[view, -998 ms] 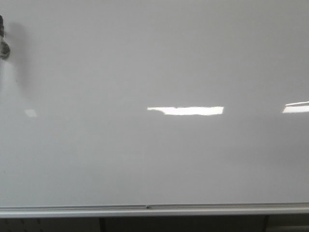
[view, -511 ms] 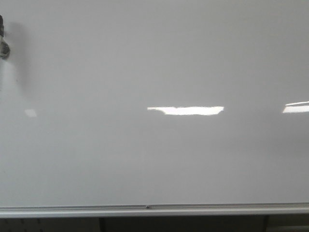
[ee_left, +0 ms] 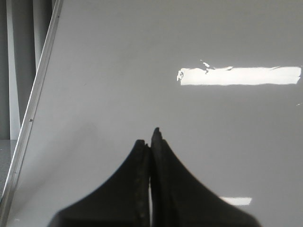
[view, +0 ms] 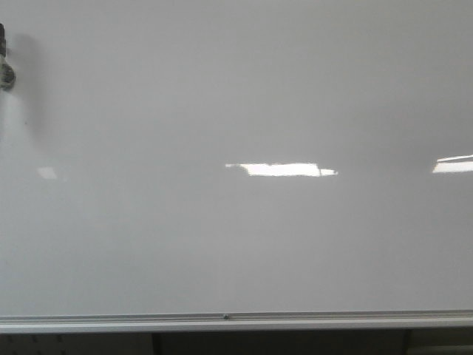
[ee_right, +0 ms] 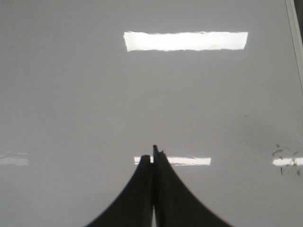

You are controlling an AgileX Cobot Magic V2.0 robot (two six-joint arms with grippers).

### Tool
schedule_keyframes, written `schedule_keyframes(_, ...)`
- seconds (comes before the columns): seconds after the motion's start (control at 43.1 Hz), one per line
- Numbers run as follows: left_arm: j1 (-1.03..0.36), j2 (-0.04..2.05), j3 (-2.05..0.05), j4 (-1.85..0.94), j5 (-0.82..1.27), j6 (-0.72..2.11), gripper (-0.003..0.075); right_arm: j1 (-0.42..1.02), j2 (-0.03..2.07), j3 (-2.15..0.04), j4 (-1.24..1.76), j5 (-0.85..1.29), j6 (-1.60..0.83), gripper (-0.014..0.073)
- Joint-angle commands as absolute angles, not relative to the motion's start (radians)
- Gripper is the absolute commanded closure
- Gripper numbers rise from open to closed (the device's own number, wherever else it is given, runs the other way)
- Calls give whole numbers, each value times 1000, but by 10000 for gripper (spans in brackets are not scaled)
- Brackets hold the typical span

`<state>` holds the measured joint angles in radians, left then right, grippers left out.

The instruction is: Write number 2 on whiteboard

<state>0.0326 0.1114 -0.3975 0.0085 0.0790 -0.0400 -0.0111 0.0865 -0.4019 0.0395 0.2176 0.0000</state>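
The whiteboard fills the front view above its metal rail, with no drawn 2 that I can make out, while the left gripper and right gripper both have jaws pressed together, holding nothing.

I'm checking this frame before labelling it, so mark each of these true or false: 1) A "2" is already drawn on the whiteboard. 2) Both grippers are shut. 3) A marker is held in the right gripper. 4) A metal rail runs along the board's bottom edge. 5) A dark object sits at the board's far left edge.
1) False. The whiteboard shows no written digit in the front view, only bright light reflections.
2) True. The left gripper and the right gripper both have their fingers pressed together.
3) False. Nothing shows between its fingers.
4) True. The silver rail is there.
5) True. A dark object is there, cut off by the frame.
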Motion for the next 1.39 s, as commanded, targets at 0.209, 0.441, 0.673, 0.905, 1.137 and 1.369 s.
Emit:
schedule_keyframes(0.209, 29, 353, -695, 0, 342, -44, 741, -9, 388, -647, 40, 390, -11, 660)
schedule_keyframes(0.441, 29, 474, -708, 0, 463, -44, 741, -9, 543, -661, 40, 422, -11, 660)
schedule_keyframes(0.673, 29, 577, -702, 0, 555, -44, 741, -9, 658, -658, 40, 442, -11, 660)
schedule_keyframes(0.905, 29, 655, -698, -31, 578, -44, 741, -9, 724, -658, 39, 471, -12, 654)
schedule_keyframes(1.137, 29, 709, -698, -31, 559, -8, 606, -9, 738, -658, 39, 481, -35, 249)
schedule_keyframes(1.369, 29, 751, -700, -31, 512, 15, 163, -9, 738, -658, 39, 482, -35, -62)
